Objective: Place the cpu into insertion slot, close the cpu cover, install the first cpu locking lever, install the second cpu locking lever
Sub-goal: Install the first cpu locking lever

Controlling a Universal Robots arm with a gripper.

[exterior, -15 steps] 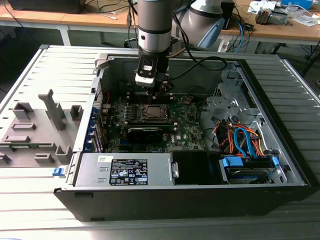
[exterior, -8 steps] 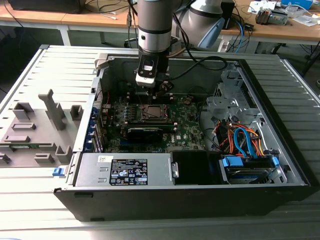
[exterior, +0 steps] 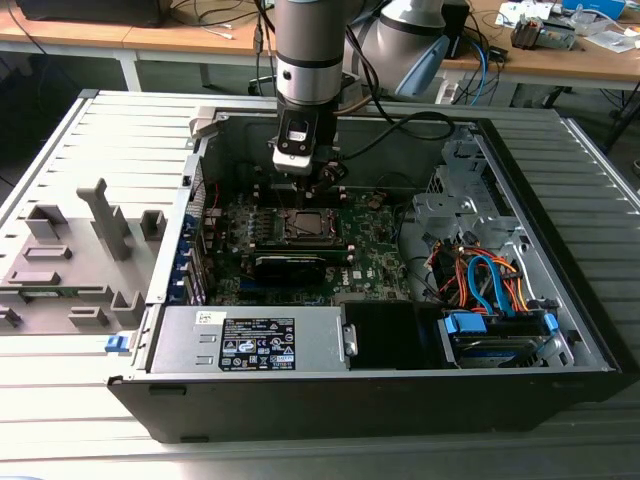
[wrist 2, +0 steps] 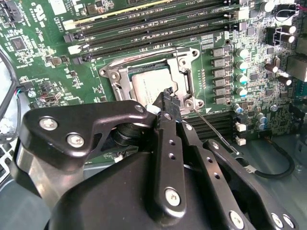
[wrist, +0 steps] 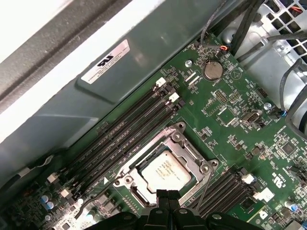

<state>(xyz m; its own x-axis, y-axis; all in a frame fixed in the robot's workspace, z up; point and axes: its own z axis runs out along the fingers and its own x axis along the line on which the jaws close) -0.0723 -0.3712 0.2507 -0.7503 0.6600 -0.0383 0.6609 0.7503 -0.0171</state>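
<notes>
Black gripper point(wrist: 168, 195), jaws pinched narrow on nothing, tips at the rim of the grey-rimmed square insertion slot point(exterior: 303, 222), 12 o'clock of the long black card point(exterior: 290, 265) in the exterior view, silvery square cpu point(wrist: 165, 170) seated under the thin silver-grey cpu cover point(wrist: 192, 153), so imo press the thin wire locking lever point(wrist 2: 211, 126) low & steady, no skidding.

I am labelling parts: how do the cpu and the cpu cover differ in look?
The cpu is a solid pale square plate; the cpu cover is a grey frame with a square window. The cpu lies inside that window; the cpu cover lies around it. Both are metal and lie flat.
</notes>
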